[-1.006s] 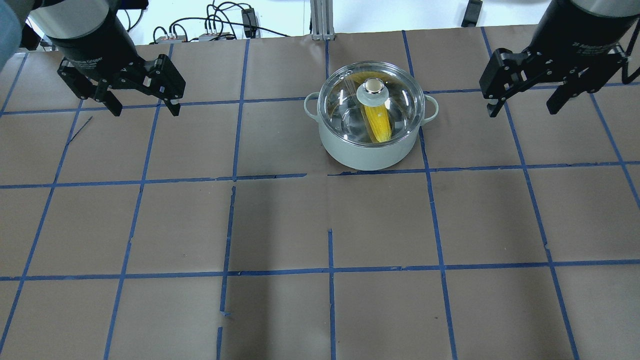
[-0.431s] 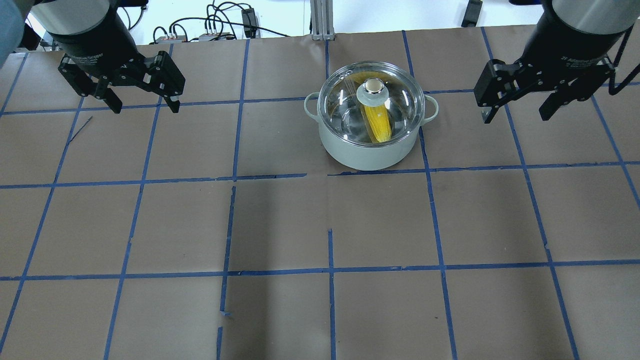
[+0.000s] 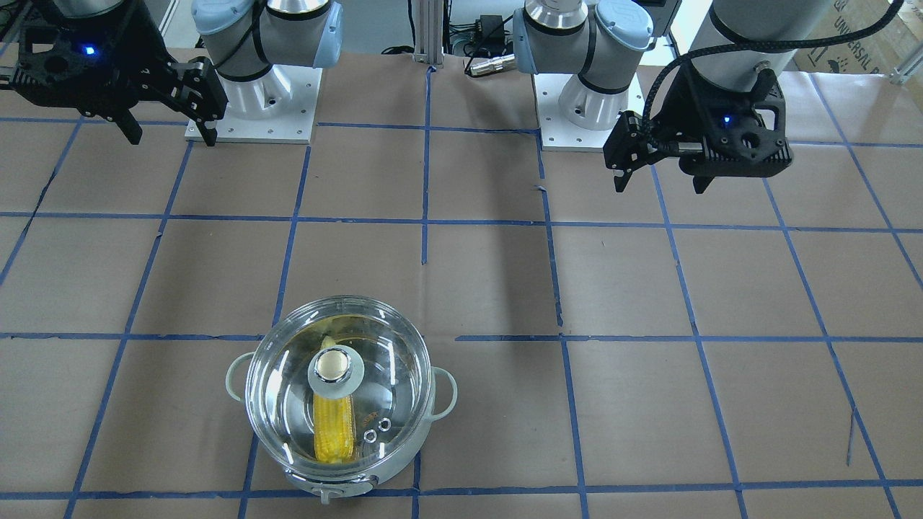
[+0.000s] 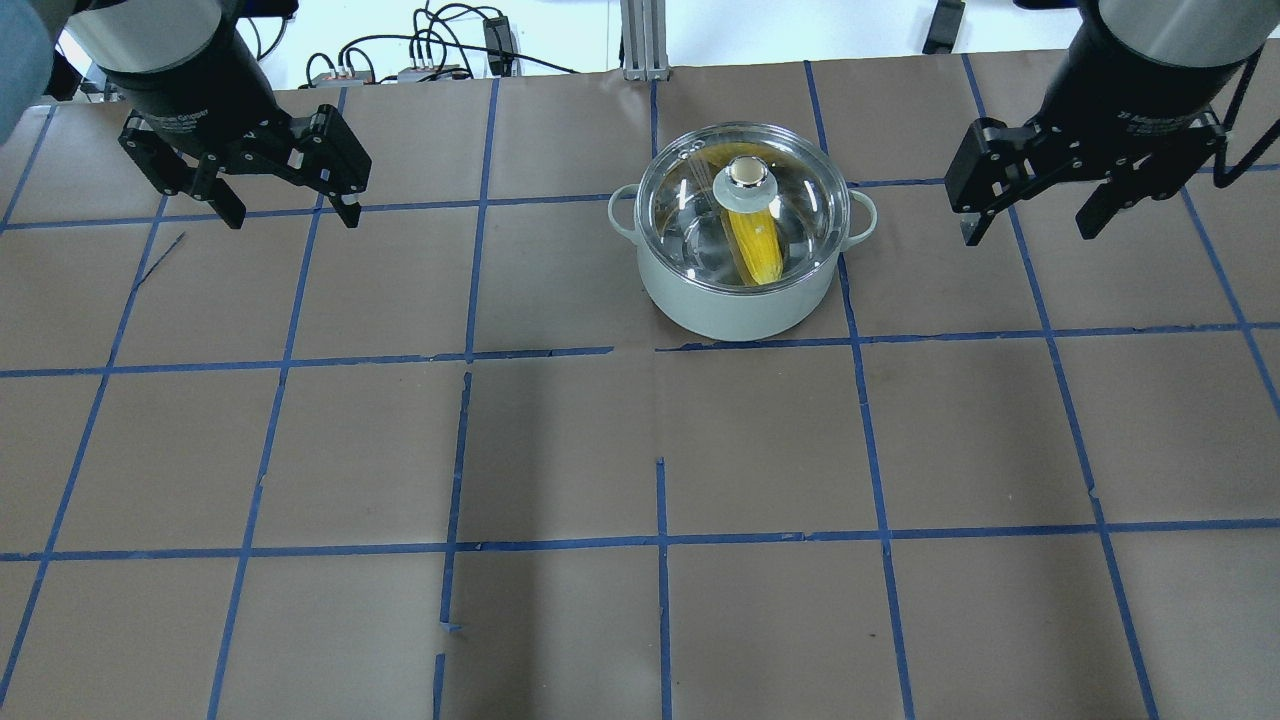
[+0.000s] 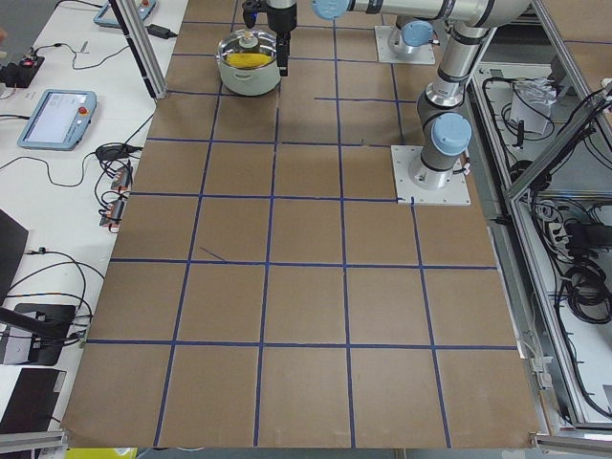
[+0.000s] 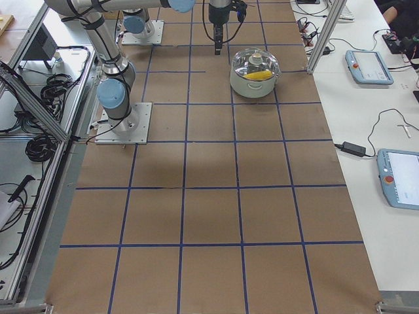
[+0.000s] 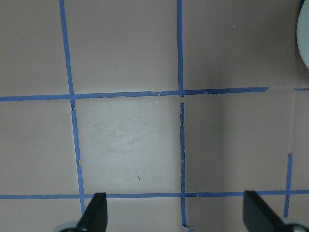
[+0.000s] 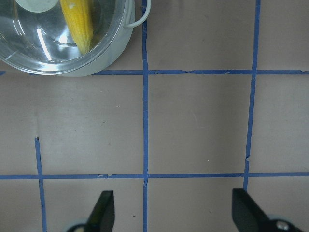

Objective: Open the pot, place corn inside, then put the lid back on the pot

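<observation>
Hovering above the table [image 4: 600, 450] at far left, L gripper [image 4: 292, 215] has its fingers spread wide, well apart from the pot [image 4: 735, 310]. Pot stands upright mid-table nr the far edge, w/ lid [image 4: 680, 205] seated flat on its rim. Corn [image 4: 757, 245] lies inside, visible thru the glass, partly under the knob. R gripper [image 4: 1030, 232] hangs right of pot, fingers likewise spread.

Lighting bright and even. Glare streaks on the glass lid [image 4: 742, 203]; soft dark shadows band the table [image 4: 560, 450]. Focus sharp throughout.
</observation>
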Controlling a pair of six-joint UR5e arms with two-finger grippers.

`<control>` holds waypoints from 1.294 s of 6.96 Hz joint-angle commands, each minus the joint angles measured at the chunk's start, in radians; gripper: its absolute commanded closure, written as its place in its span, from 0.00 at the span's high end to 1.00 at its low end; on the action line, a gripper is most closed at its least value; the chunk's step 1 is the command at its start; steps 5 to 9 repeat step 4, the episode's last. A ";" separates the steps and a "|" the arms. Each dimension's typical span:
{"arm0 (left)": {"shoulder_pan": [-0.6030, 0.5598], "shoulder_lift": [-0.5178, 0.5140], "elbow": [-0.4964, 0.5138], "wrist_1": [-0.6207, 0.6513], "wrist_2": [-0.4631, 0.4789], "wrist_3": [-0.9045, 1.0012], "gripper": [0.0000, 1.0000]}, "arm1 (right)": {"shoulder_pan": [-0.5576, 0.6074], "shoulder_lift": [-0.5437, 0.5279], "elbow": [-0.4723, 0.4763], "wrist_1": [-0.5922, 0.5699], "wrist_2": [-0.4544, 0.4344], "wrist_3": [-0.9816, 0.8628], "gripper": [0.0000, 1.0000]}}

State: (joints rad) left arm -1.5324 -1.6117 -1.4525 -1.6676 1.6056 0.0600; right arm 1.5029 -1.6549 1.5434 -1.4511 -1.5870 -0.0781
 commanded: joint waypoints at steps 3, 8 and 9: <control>0.000 -0.005 0.004 0.000 -0.003 0.000 1.00 | 0.000 -0.002 0.001 0.000 -0.004 -0.002 0.87; 0.000 -0.002 0.004 0.000 -0.003 -0.002 1.00 | 0.000 -0.002 0.001 0.000 -0.004 -0.002 0.87; 0.000 -0.002 0.004 0.000 -0.003 -0.002 1.00 | 0.000 -0.002 0.001 0.000 -0.004 -0.002 0.87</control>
